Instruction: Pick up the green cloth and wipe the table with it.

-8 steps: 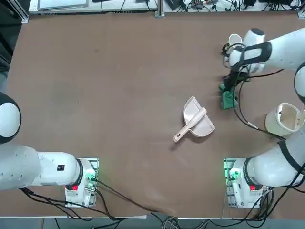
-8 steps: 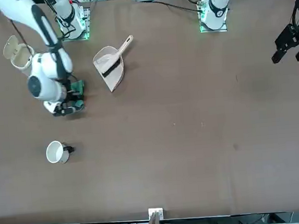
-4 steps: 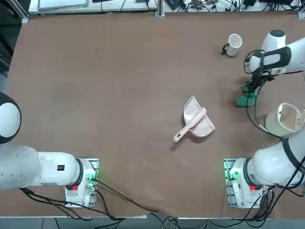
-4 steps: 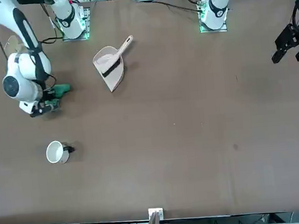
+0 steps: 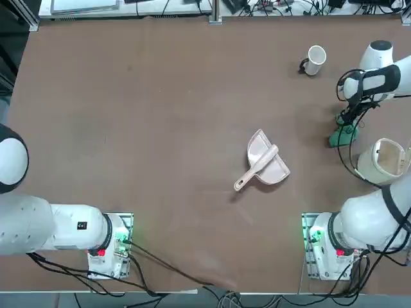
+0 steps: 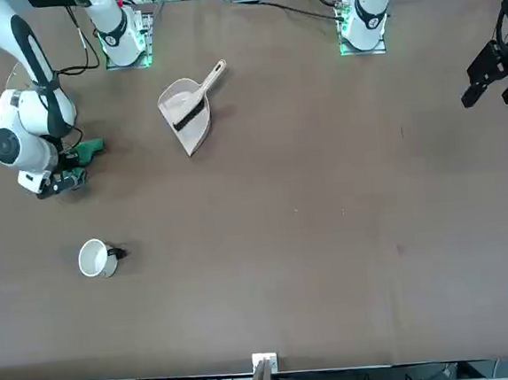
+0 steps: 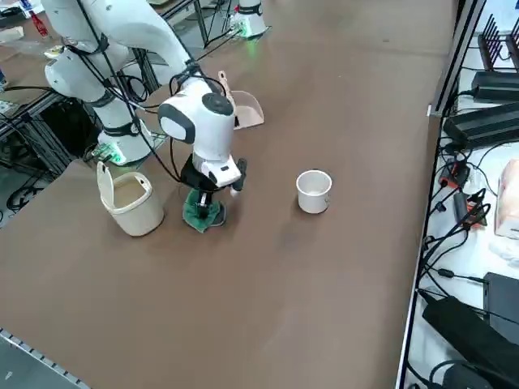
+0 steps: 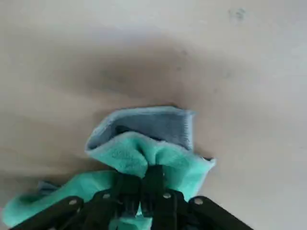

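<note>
Right edge of the overhead frame: right gripper (image 5: 347,122), low over the table (image 5: 160,115)
Jaws: pinching a fold of the green cloth (image 8: 158,158)
Cloth: bunched on the table, beside the beige bin (image 5: 383,160)

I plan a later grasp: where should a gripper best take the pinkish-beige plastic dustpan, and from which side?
Grip the pinkish-beige plastic dustpan by its slim straight handle, coming from above. The handle lies flat, pointing toward the arm bases; the wide scoop offers nothing narrow to pinch.
</note>
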Available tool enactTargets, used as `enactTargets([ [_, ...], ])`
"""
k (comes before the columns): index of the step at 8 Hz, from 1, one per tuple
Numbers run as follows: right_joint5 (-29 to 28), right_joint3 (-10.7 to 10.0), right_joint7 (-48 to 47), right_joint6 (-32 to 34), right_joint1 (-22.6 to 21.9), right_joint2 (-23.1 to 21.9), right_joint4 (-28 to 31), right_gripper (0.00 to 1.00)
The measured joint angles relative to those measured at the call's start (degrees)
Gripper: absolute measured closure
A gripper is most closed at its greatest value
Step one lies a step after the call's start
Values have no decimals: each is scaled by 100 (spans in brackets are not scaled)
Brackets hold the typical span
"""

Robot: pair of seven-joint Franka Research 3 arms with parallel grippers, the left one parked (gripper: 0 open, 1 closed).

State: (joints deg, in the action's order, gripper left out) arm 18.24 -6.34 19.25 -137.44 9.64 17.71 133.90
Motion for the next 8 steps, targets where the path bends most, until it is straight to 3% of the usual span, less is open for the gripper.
enactTargets([
  [1,-164,301,-340,177,-1,-5,0,95],
  [2,-567,744,-737,347,-12,-17,-1,95],
  [4,-1768,1662,-1342,410,-85,-18,3,95],
  [5,-2325,1996,-1543,349,-166,-2,8,95],
  [6,-2617,2181,-1807,269,-286,2,4,95],
  [8,-2712,2243,-2454,234,-581,1,-156,95],
])
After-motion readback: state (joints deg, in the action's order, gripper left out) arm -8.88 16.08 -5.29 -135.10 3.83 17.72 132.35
